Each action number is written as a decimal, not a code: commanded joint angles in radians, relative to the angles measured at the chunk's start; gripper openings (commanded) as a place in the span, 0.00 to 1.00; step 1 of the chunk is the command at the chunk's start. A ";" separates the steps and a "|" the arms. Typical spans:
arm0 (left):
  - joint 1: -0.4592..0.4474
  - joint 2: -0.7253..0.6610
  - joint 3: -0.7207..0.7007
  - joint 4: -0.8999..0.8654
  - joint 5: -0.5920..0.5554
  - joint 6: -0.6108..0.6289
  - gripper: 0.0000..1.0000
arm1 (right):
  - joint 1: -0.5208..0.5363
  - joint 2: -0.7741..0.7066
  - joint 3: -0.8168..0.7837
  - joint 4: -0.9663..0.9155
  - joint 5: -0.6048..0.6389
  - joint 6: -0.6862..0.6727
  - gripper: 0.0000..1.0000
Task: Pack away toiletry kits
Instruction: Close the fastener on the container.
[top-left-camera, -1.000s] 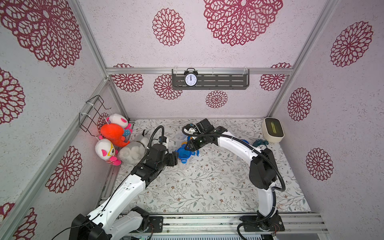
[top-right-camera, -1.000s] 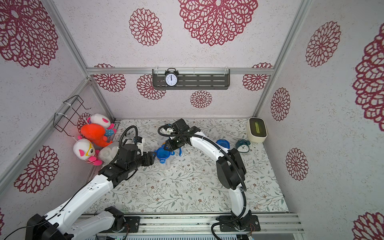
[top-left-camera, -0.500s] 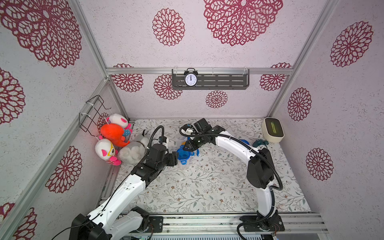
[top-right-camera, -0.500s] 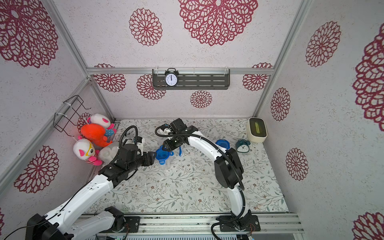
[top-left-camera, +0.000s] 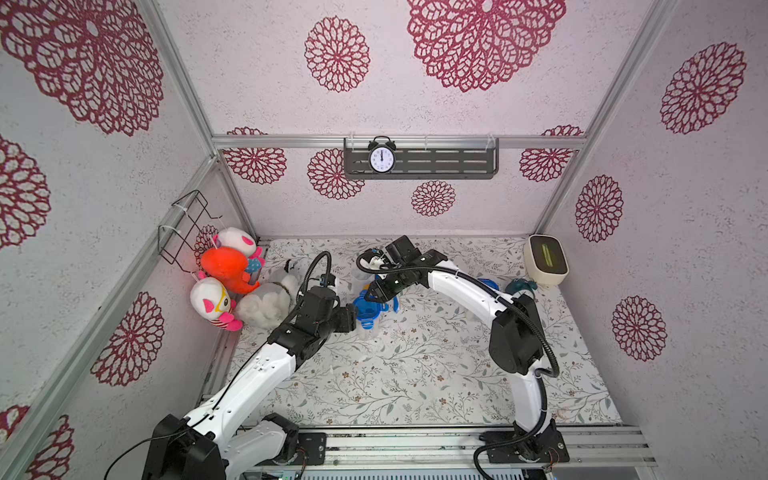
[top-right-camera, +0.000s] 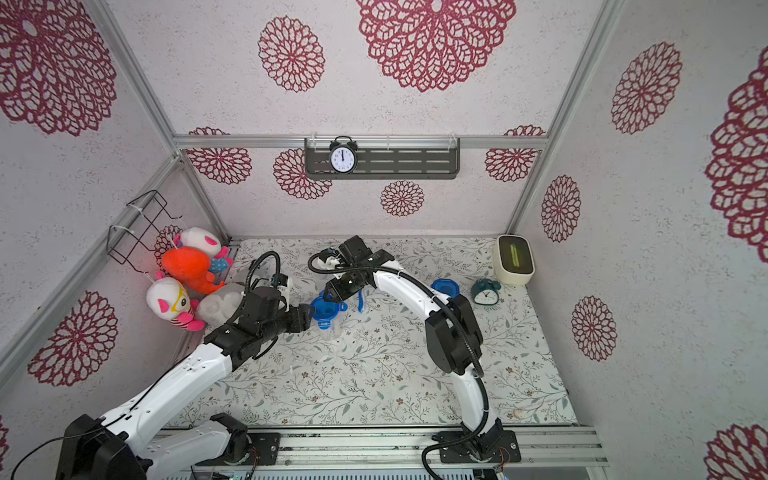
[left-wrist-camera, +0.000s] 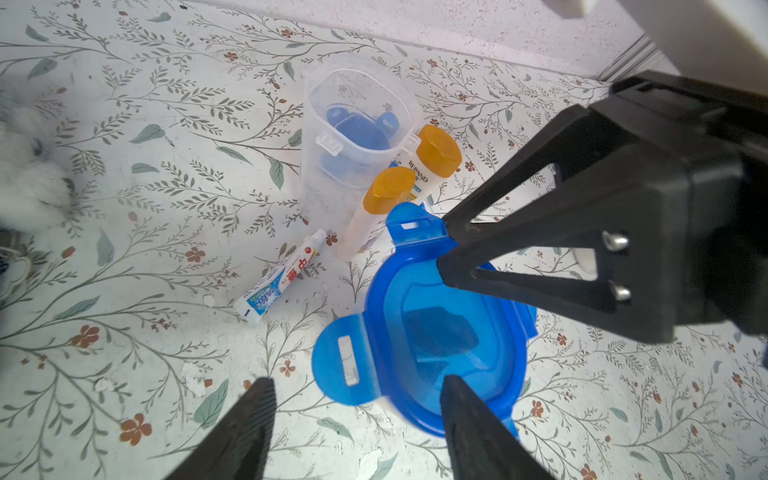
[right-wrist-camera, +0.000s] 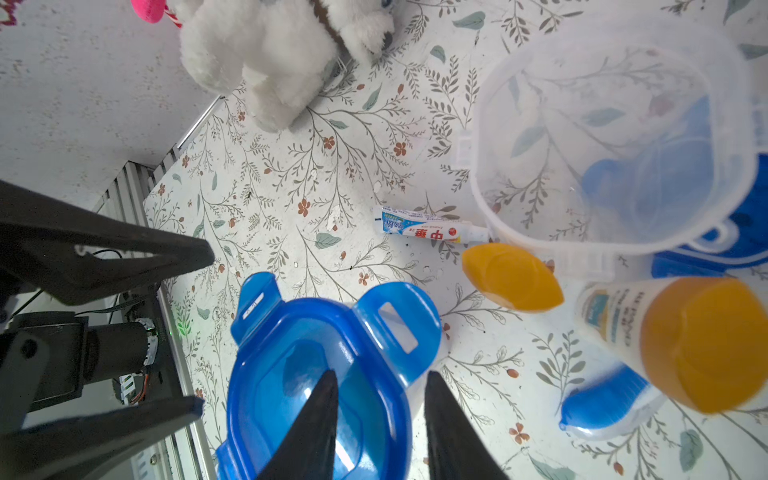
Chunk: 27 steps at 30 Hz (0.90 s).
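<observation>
Left gripper (left-wrist-camera: 357, 379) is hovering with jaws partly apart, tips just beside the lidded jar (top-left-camera: 365, 326). Right gripper (right-wrist-camera: 380, 373) is straddling the rim of the blue lid (left-wrist-camera: 440, 345), jaws partly apart; can't tell if it's pinching. Toothpaste tube (right-wrist-camera: 424, 227), two orange-capped bottles (right-wrist-camera: 511, 276) and an open jar (right-wrist-camera: 484, 187) are sitting just past it.

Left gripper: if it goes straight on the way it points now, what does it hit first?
Most likely the translucent blue four-tab lid on the clear plastic jar, just beyond the open left gripper. Depth is unclear; it might meet the jar wall below instead.
</observation>
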 joint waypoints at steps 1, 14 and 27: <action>0.025 0.014 0.015 0.045 0.002 -0.013 0.68 | -0.024 -0.066 -0.015 0.037 0.026 0.013 0.40; 0.097 0.070 0.020 0.139 0.195 0.020 0.66 | -0.121 -0.386 -0.517 0.422 -0.036 0.303 0.46; 0.109 0.093 0.004 0.181 0.260 -0.008 0.65 | -0.131 -0.515 -0.782 0.694 -0.077 0.676 0.50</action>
